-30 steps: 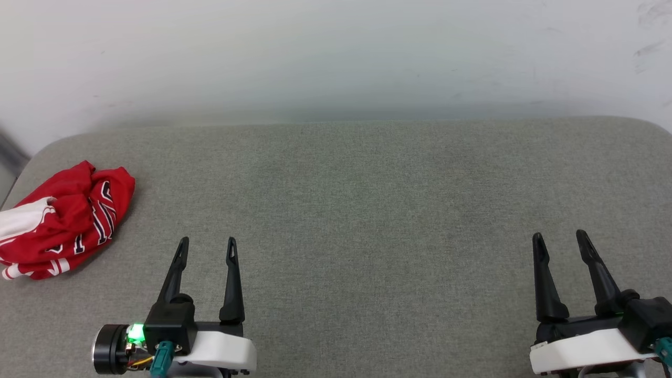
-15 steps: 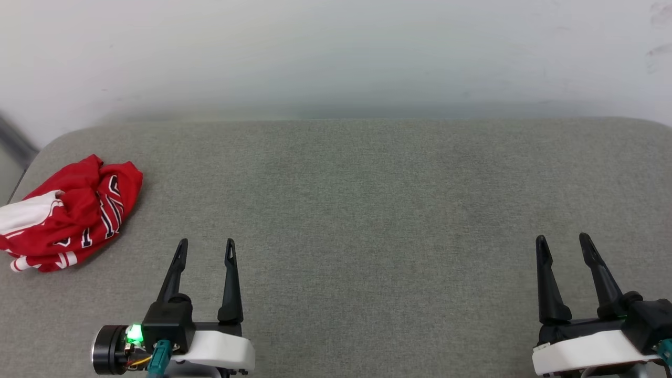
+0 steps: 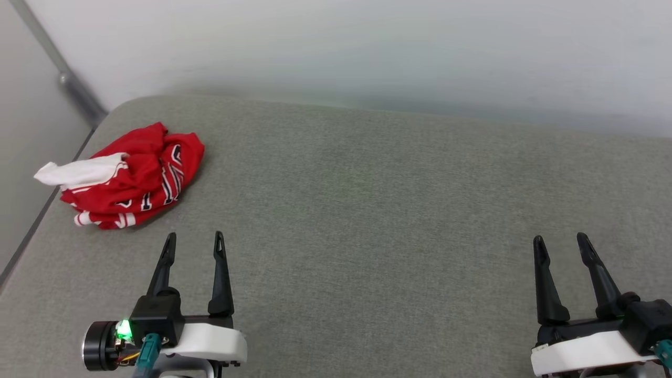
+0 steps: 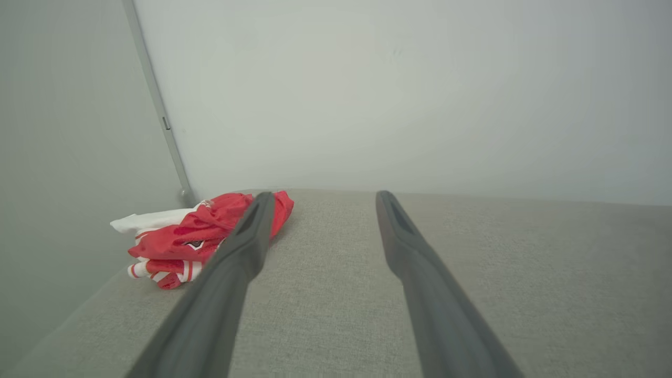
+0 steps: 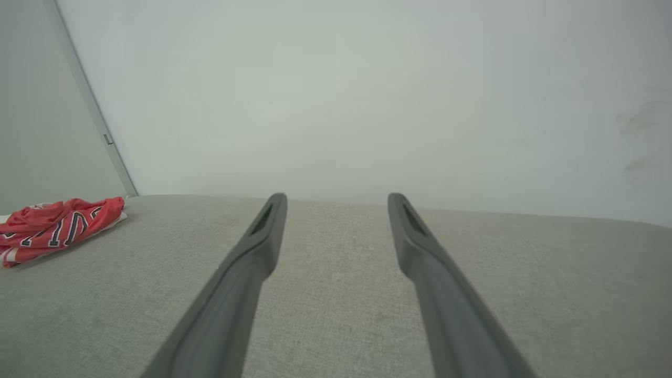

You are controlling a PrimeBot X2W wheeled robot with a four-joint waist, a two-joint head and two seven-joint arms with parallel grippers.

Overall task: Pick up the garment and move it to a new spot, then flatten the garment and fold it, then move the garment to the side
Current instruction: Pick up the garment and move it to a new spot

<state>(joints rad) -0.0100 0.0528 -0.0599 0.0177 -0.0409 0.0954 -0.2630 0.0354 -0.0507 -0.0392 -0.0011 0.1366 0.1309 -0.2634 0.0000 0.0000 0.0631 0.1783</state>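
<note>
The garment (image 3: 134, 176), a red jersey with a white sleeve and white dark-outlined lettering, lies crumpled at the far left corner of the grey padded table (image 3: 367, 210). My left gripper (image 3: 193, 242) is open with nothing in it, a short way in front of the garment and to its right. In the left wrist view the garment (image 4: 194, 236) lies ahead and left, partly behind the left finger; the left gripper (image 4: 321, 197) points past it. My right gripper (image 3: 560, 240) is open and holds nothing at the lower right, far from the garment (image 5: 52, 226). In its own wrist view the right gripper (image 5: 337, 198) points at bare table.
A pale wall (image 3: 367, 47) rises behind the table's far edge. At the left a grey strip (image 3: 68, 79) runs down the wall corner beside the table's left edge. The garment's white sleeve (image 3: 73, 172) reaches that left edge.
The head camera has turned left, so the garment now sits further right and higher in view and the wall corner shows. Both grippers stay open; the garment lies as before.
</note>
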